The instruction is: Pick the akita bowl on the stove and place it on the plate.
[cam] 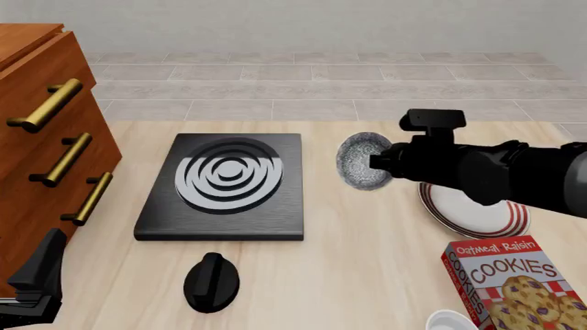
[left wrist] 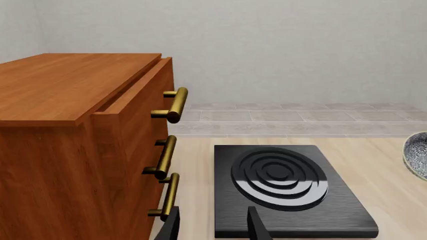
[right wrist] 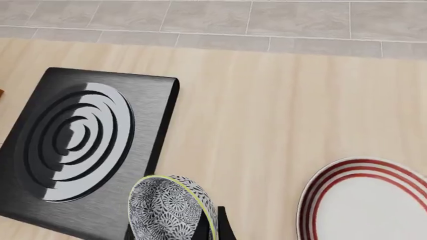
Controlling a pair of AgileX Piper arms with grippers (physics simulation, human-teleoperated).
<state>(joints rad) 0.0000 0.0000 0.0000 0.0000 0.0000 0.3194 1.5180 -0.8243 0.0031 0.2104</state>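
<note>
My right gripper point(cam: 378, 162) is shut on the rim of the akita bowl point(cam: 361, 159), holding it tilted in the air between the stove point(cam: 225, 187) and the plate point(cam: 475, 214). The right wrist view shows the bowl point(right wrist: 167, 207) pinched in the gripper point(right wrist: 212, 227), with the black stove point(right wrist: 80, 145) on one side and the red-striped plate point(right wrist: 373, 200) on the other. My left gripper point(left wrist: 213, 226) stands open and empty at the front left, by the cabinet. The bowl's edge point(left wrist: 418, 152) shows in its view too.
A wooden drawer cabinet point(cam: 37, 137) with brass handles stands at the left, close to my left gripper point(cam: 32, 289). A black round knob point(cam: 211, 282) lies in front of the stove. A cookies box point(cam: 509, 282) and a white cup point(cam: 449, 322) sit at the front right.
</note>
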